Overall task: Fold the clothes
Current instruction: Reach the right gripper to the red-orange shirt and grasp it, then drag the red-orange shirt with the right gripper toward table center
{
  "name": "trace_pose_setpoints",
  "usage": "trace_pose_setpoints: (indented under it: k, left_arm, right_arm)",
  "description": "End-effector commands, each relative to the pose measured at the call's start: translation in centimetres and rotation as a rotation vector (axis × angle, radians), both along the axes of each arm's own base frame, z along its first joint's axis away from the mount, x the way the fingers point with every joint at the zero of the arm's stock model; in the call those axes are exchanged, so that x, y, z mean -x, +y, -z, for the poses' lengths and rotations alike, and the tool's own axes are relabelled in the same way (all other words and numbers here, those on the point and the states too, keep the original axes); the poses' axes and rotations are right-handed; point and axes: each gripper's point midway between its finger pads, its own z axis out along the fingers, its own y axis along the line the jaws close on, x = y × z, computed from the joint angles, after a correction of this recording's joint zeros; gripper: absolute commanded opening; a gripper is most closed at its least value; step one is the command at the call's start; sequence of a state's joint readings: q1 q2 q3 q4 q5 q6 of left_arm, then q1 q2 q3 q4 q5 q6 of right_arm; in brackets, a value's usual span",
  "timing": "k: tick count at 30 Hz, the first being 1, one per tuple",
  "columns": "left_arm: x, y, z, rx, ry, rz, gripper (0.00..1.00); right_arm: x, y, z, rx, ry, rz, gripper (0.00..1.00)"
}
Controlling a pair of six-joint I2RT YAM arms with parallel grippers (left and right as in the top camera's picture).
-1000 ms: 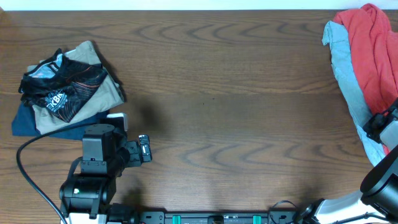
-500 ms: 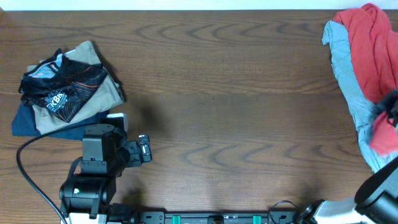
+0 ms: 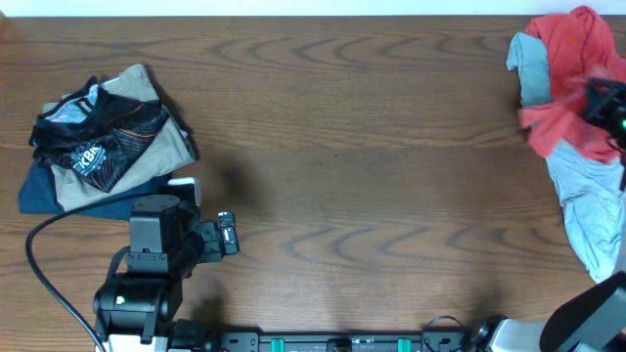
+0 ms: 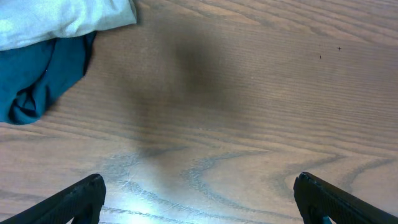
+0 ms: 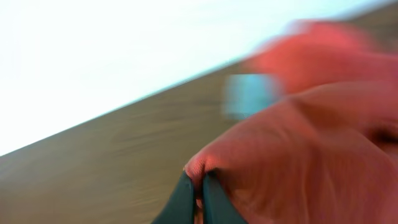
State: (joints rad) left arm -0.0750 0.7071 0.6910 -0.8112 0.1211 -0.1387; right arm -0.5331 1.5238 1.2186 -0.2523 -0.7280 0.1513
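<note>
Pinching coral-red T-shirt (image 3: 572, 122) beside grey-blue shirt (image 3: 587, 200), right end effector (image 5: 200, 183).

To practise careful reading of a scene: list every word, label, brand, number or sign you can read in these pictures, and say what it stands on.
No text can be read with certainty.
black garment on the left pile: a white printed logo, too small and creased to read.
coral-red T-shirt: no lettering shows; it is blurred in the right wrist view.
</note>
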Motion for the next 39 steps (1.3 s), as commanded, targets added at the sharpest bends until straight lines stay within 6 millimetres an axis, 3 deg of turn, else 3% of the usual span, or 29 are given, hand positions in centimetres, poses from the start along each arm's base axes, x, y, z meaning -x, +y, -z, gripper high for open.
trace_pose_setpoints:
  k: [1,3,6,10,12,14,16,18,23,32,39]
  left_arm:
    - [-0.2,-0.2,-0.7,0.011,-0.013,-0.004,0.98]
    - [-0.2,-0.2,-0.7,0.011,-0.013,-0.004,0.98]
    - [-0.2,-0.2,-0.7,0.011,-0.013,-0.004,0.98]
    - [-0.2,-0.2,-0.7,0.011,-0.013,-0.004,0.98]
    - [-0.2,-0.2,-0.7,0.011,-0.013,-0.004,0.97]
    - [-0.2,-0.2,-0.7,0.011,-0.013,-0.004,0.98]
    - [-0.2,-0.2,-0.7,0.011,-0.013,-0.004,0.98]
    - [-0.2,-0.2,-0.7,0.011,-0.013,-0.004,0.98]
    - [-0.2,-0.2,-0.7,0.011,-0.013,-0.004,0.98]
    - [-0.2,-0.2,-0.7,0.011,-0.013,-0.004,0.98]
    - [-0.2,-0.2,-0.7,0.011,-0.013,-0.004,0.98]
  right_arm:
    - [2.5,10.4,-5.4,-0.163,-0.123,-0.431,0.08]
    - [3.7,14.0,-4.8,-0.217,-0.078,-0.55,0.06]
    - [5.9,18.5,-2.3,-0.212,0.021,-0.678,0.13]
    - [7.9,21.3,2.5,-0.08,0.242,-0.684,0.17]
    - [7.8,20.0,5.7,0.098,0.384,-0.568,0.33]
    - [7.1,16.7,7.9,0.259,0.499,-0.361,0.48]
    - [6.4,13.4,8.7,0.351,0.567,-0.144,0.56]
    - [5.7,11.5,9.0,0.373,0.582,-0.011,0.59]
    - [3.4,11.8,10.1,0.382,0.547,-0.032,0.73]
    - [0.8,11.6,18.5,0.438,0.663,-0.113,0.94]
    - [-2.0,10.9,23.9,0.479,0.656,-0.099,0.95]
